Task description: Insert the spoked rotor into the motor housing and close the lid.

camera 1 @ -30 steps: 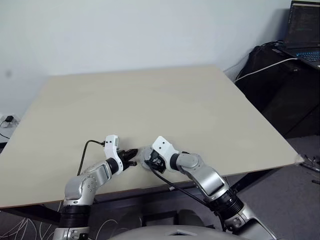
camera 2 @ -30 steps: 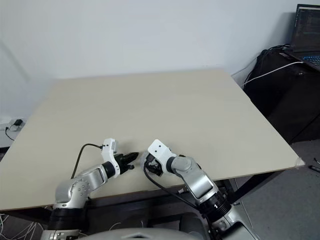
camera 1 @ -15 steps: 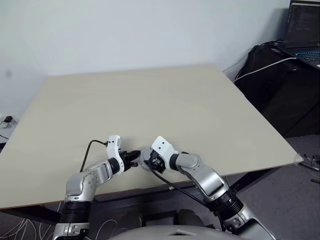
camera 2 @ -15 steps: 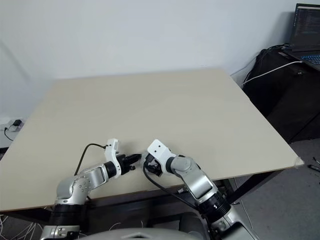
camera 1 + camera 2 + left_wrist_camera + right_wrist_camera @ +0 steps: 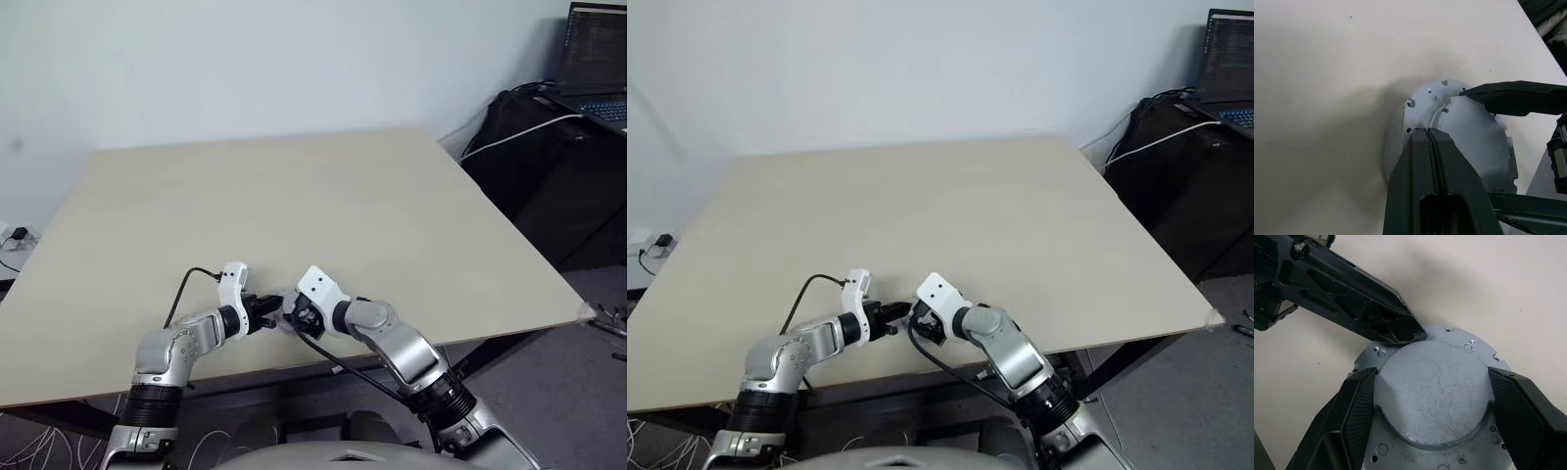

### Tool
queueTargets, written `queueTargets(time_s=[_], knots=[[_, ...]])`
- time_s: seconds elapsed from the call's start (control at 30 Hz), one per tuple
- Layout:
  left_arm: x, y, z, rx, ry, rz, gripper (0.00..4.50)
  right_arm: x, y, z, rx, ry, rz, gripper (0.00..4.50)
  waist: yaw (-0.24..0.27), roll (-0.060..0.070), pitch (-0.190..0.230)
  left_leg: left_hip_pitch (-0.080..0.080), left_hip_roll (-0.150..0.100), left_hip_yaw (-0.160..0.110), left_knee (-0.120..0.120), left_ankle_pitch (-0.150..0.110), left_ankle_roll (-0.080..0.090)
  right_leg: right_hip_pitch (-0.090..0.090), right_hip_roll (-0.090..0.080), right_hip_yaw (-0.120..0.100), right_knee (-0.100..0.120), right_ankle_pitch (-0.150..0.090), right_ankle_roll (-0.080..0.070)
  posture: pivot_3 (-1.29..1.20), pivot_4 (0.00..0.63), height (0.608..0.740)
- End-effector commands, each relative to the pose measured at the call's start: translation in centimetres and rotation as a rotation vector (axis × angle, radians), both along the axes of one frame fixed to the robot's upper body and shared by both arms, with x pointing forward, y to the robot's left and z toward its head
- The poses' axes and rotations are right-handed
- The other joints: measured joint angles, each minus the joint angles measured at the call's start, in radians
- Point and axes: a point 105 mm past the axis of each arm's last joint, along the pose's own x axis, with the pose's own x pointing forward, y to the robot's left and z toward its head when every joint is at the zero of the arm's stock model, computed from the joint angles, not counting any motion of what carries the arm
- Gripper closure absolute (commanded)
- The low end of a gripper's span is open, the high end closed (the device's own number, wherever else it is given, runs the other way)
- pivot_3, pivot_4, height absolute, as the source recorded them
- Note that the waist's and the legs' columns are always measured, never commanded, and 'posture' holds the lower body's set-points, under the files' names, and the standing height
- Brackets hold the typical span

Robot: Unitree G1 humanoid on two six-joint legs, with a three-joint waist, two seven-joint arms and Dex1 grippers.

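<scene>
1. Near the front edge of the pale beige wooden table point(image 5: 343, 196), both robot arms meet over one small spot, close to the robot's body.
2. Lying flat on the motor housing at that spot is the lid point(image 5: 1435, 396), a round silver metal piece with a raised, scratched, domed middle and a flat flange dotted with small holes.
3. What lies inside the housing cannot be told; the lid covers it.
4. From the right, the right gripper point(image 5: 1432, 396) straddles the raised dome, its two black textured fingers point(image 5: 1359, 396) set wide apart, one against each side of the dome.
5. Those fingers press against the dome's edge, so the right gripper is clamped across the lid.
6. From the left, the left gripper point(image 5: 1431, 133) reaches in with its two black fingers pressed together, no gap between them.
7. Its joined tip rests on the lid's flange, right at the rim of the dome, as seen in the right wrist view point(image 5: 1413, 335).
8. Seen from the head, the two grippers meet almost tip to tip point(image 5: 279, 308), with the lid mostly hidden under them.
9. At the far right, beyond the table's corner, a dark stand holds an open black laptop point(image 5: 596, 59) with a white cable point(image 5: 509, 135) trailing down.
</scene>
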Motion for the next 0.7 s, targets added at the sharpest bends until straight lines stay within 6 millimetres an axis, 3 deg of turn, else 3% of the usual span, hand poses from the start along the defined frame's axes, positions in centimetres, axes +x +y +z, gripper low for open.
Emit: queueTargets(time_s=[0.03, 0.1, 0.37, 0.7], knots=[[-0.9, -1.1, -1.1, 0.008, 0.059, -0.050, 4.50, -0.2, -0.4, -0.6, 0.007, 0.026, -0.013, 0.55, 0.001, 0.000, 0.000, 0.000, 0.000, 0.000, 0.000, 0.000, 0.000, 0.000, 0.000, 0.000, 0.000, 0.000, 0.000, 0.00, 0.000, 0.740], [-0.9, -1.1, -1.2, 0.010, 0.062, -0.052, 4.50, 0.0, -0.3, -0.1, 0.029, 0.012, -0.017, 0.01, 0.001, 0.000, 0.000, 0.000, 0.000, 0.000, 0.000, 0.000, 0.000, 0.000, 0.000, 0.000, -0.001, 0.000, 0.000, 0.00, 0.000, 0.740], [-1.1, -1.1, -1.2, 0.006, 0.064, -0.055, 4.50, 0.4, -0.5, 2.1, 0.112, -0.051, -0.006, 0.01, 0.009, 0.000, 0.000, -0.002, 0.000, -0.001, -0.004, 0.000, 0.000, -0.001, 0.000, -0.001, -0.005, 0.000, 0.001, 0.00, 0.000, 0.740], [-1.0, -1.4, -1.2, 0.001, 0.062, -0.069, 4.50, -0.9, -3.1, 4.9, 0.176, -0.093, 0.037, 0.01, 0.020, 0.000, 0.001, -0.004, 0.000, -0.002, -0.006, -0.001, 0.002, -0.001, 0.000, -0.002, -0.012, 0.002, 0.002, 0.00, 0.000, 0.740]])
